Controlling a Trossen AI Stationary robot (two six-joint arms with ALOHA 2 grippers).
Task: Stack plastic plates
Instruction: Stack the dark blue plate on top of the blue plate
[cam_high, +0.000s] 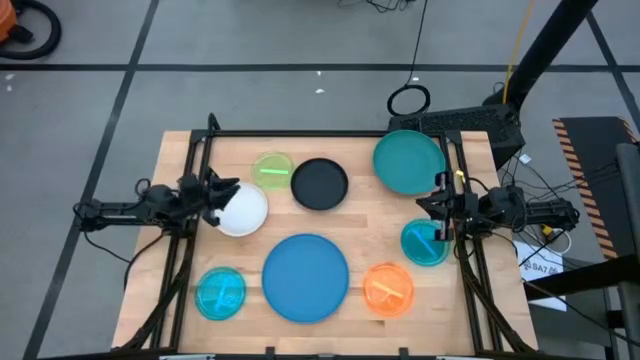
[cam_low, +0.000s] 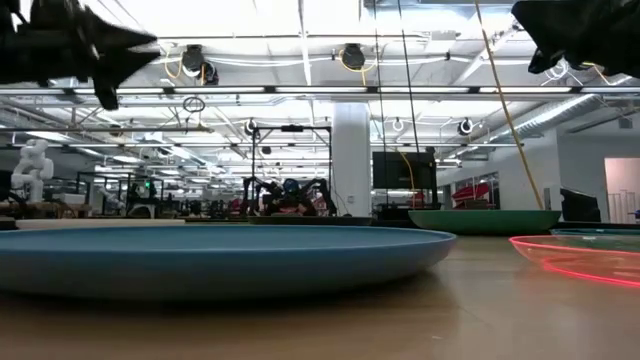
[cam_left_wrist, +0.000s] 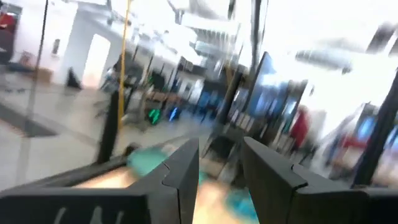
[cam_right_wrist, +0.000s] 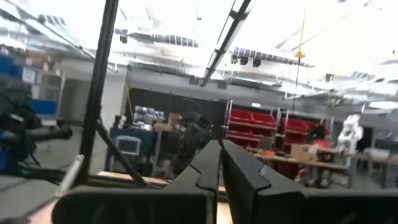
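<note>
High view: L gripper (cam_high: 212, 192) part open, empty, at white plate (cam_high: 243, 211) edge; R gripper (cam_high: 437, 207) shut, empty, above small teal plate (cam_high: 425, 243). We see no stack yet; eight plates lie apart, round, shallow. Big blue plate (cam_high: 305, 277) sits front-centre.

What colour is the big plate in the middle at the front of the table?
Blue. The big plate shows best in the high view.

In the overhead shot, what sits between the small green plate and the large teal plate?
The black plate lies between the small green plate and the large teal plate along the table's far side; the high view shows it.
</note>
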